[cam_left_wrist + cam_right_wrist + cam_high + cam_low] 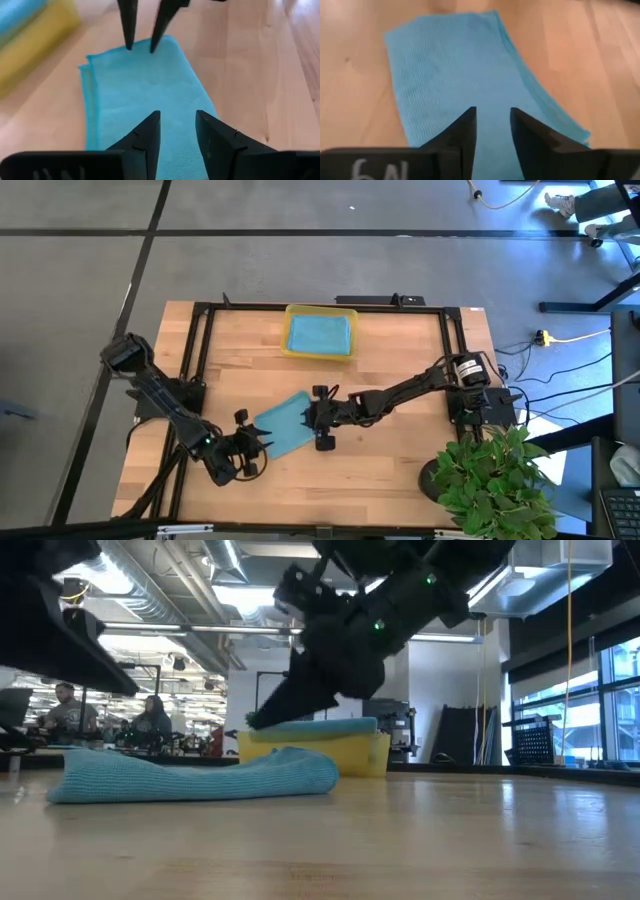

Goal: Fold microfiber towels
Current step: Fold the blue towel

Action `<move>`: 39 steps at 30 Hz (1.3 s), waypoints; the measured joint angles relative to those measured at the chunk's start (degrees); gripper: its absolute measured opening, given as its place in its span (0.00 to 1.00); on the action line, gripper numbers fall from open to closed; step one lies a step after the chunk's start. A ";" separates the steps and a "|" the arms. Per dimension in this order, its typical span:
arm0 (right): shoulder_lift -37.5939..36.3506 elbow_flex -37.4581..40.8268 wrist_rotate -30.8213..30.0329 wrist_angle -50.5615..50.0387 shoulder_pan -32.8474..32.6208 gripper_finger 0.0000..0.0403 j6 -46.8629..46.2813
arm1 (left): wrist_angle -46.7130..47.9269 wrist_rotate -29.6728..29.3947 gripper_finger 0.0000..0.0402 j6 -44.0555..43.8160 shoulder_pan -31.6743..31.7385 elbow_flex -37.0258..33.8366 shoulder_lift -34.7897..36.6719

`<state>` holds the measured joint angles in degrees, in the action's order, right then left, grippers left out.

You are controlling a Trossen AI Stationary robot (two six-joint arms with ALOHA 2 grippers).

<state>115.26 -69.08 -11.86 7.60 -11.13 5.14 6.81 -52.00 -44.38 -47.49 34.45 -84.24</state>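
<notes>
Teal-blue towel (283, 425) lying folded between both grippers, long axis running from left gripper (262, 442) to right gripper (313, 420); fingers of each parted, gripping nothing, equally near.

The yellow tray (35, 42) was blurred and cut off by the edge in the left wrist view. People (70, 712) in the low view were too small to tell.

I work in an open lab or office hall: exposed ceiling ducts (150, 600), strip lights, large windows (560, 700), people (70, 710) seated at workstations behind my wooden desk (400, 450), cables (570, 337) across grey floor.
</notes>
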 joint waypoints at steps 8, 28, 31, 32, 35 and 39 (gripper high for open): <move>0.42 4.52 0.38 1.72 0.50 0.18 -2.34 | -4.76 3.15 0.28 -2.08 0.01 -0.03 -9.11; 0.15 11.02 -0.27 6.64 3.62 0.15 4.40 | -24.53 14.46 0.28 4.34 5.29 -0.06 -13.82; -2.83 11.06 -0.58 4.84 4.06 0.15 2.89 | -24.04 10.79 0.28 8.46 4.33 -0.06 -10.07; -4.39 11.01 -0.76 4.68 3.97 0.15 2.82 | -23.63 9.51 0.28 9.90 3.96 -0.06 -8.69; -8.80 11.20 -0.74 3.55 2.27 0.15 1.76 | -22.24 5.61 0.28 13.78 2.83 -0.05 -4.24; -11.12 12.41 0.89 3.25 -0.66 0.15 0.88 | -15.49 1.18 0.28 14.83 1.89 0.01 -0.86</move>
<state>104.14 -56.67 -10.97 10.84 -11.79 6.02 -8.69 -50.82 -29.56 -45.60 34.46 -85.10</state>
